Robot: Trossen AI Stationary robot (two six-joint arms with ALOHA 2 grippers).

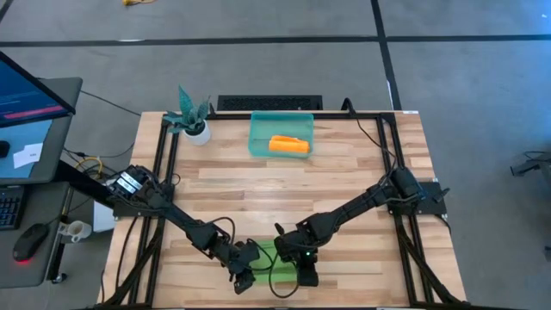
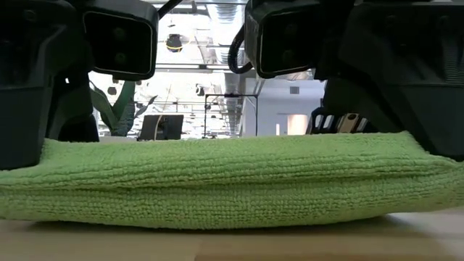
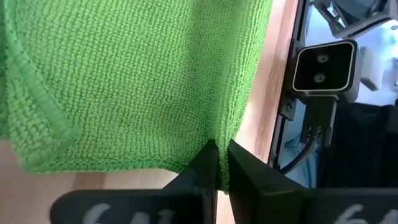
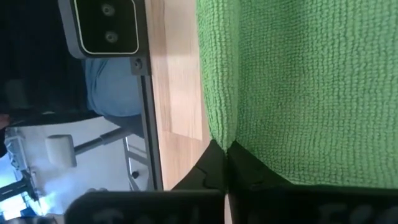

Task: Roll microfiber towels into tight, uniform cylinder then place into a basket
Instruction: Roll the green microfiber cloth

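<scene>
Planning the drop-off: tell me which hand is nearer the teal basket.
Right, slightly, as far as the high view shows. The right hand and left hand both pinch the green towel at the table's near edge; the basket sits across the table, nearly centred between them.

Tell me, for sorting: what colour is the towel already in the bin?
Orange: the rolled towel lies in the teal bin. The high view shows it best.

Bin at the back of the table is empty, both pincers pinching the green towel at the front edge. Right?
Not empty. The high view shows an orange towel already lying in the teal bin. The rest holds: the left pincer and right pincer pinch the green towel.
</scene>
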